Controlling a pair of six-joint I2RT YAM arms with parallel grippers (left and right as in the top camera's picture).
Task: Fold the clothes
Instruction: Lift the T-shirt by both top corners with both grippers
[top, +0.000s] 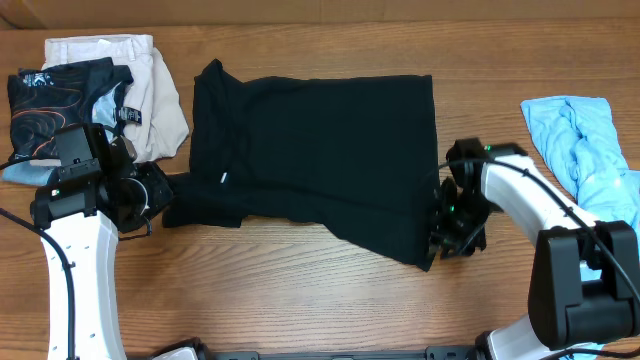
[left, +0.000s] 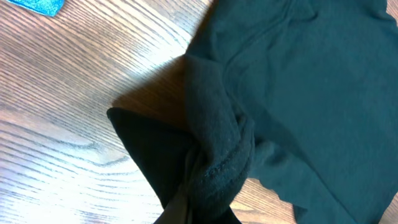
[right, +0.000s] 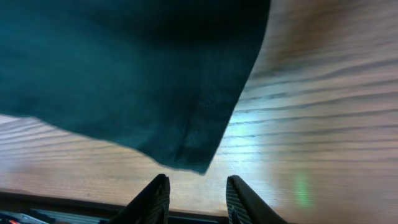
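Observation:
The clothes (top: 320, 150) are one large plain black garment spread across the middle of the table. My left gripper (top: 160, 195) is at its left side, shut on a bunched sleeve end. In the left wrist view the gathered black fabric (left: 214, 155) runs down into the jaws and hides them. My right gripper (top: 452, 232) hovers at the garment's lower right corner. In the right wrist view it (right: 198, 190) stands open with nothing between its fingers (right: 155, 196). The hem corner (right: 189, 158) lies just ahead of the tips on the wood.
A beige garment (top: 150, 80) and a small black piece with orange print (top: 55, 95) lie at the back left, close to my left arm. A light blue garment (top: 580, 140) sits at the right edge. Bare wood runs along the table's front.

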